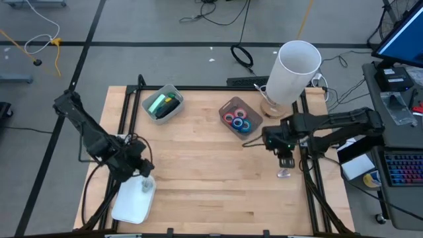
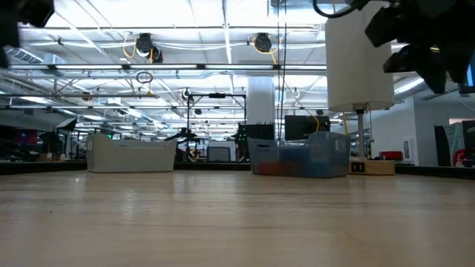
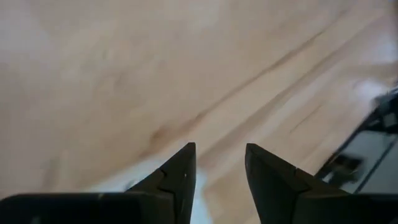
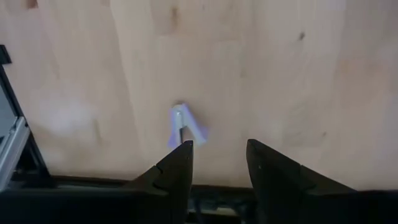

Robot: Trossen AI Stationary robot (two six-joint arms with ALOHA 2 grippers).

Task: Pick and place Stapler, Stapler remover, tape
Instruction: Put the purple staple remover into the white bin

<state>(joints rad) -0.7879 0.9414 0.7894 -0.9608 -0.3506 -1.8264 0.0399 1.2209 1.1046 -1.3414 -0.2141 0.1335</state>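
Right gripper point(image 4: 217, 146) hangs over the remover point(image 4: 185, 126) (lying on the bare tabletop point(image 1: 211, 178) nr the right edge), jaws apart, empty. Tape point(image 1: 238, 120) sits in a bin point(image 1: 227, 107). Left gripper point(image 3: 219, 149), jaws apart, hangs over a white tray point(image 1: 132, 206).

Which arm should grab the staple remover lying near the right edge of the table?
Right. The right gripper hovers open just above the staple remover, which shows right ahead of its fingers. The left gripper sits across the table over the white tray.
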